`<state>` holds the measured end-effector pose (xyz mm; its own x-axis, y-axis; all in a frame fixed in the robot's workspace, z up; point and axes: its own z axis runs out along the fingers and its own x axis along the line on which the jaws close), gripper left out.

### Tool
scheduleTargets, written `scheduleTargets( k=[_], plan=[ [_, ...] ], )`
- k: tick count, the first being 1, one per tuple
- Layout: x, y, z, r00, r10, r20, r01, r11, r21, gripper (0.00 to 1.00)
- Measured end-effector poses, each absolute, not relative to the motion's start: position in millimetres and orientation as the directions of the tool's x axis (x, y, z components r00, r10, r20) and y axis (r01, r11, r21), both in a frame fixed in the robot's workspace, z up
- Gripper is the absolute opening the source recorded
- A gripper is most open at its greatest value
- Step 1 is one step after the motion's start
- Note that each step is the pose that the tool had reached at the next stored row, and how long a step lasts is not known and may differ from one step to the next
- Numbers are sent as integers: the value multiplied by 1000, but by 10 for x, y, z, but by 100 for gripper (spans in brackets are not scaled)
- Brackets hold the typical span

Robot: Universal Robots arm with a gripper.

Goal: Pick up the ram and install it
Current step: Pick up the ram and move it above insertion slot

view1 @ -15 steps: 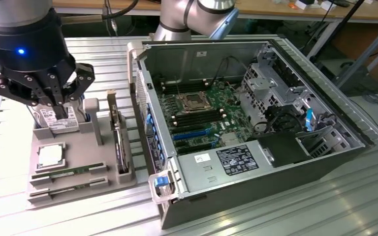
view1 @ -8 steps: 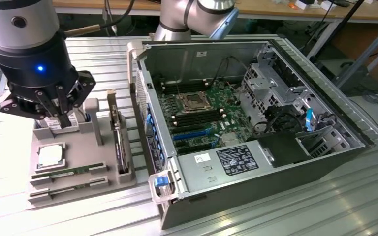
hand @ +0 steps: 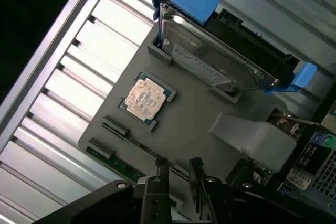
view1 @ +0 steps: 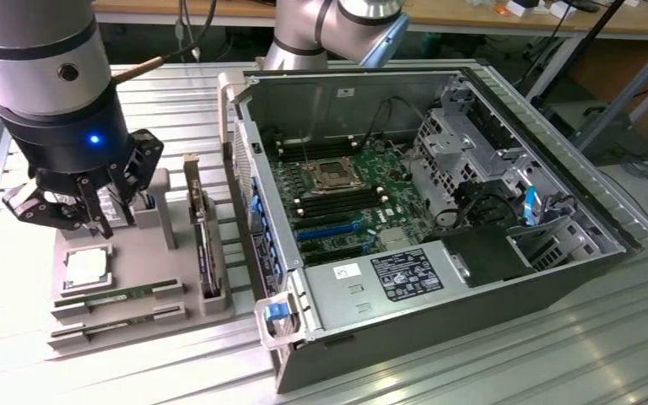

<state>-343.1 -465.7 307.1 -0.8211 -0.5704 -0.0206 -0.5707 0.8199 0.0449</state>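
From where I stand the slatted metal table [view1: 549,363] takes up the most room. The open computer case [view1: 448,278] lies on it, well off to the exterior view's right of the gripper [view1: 118,218], with its motherboard [view1: 347,198] facing up. The arm [view1: 48,76] comes down over the other side of the table, a blue light glowing on its wrist. Under the gripper sits a grey parts tray [view1: 149,253]. An expansion card [view1: 202,245] stands on edge in the tray, just beside the gripper on the case side. The wrist view also shows a hard drive [hand: 210,61] in blue brackets, farther out on the tray. The fingers are spread apart with bare tray showing between the fingertips [hand: 160,170]; they pinch nothing. The square silver processor [view1: 85,266] rests flat in its pocket, a little nearer to me than the gripper. Past that lies the ram [view1: 116,293], a thin green stick in its slot in the tray, below the hovering fingers and not touched by them. A second ram stick [view1: 116,318] lies parallel to it, one slot farther from the gripper.
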Motion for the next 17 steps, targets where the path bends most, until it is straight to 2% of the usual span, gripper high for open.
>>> scheduleTargets(
  k=[5, 10, 17],
  plan=[
    [-3431, -4657, 2982, -764, -645, -20, -645, 763, 45, 30],
    [-3431, -4658, 2801, -622, -783, -20, -783, 620, 45, 30],
    [-3438, -4809, 2658, -560, -828, -25, -828, 559, 49, 30]
  ],
)
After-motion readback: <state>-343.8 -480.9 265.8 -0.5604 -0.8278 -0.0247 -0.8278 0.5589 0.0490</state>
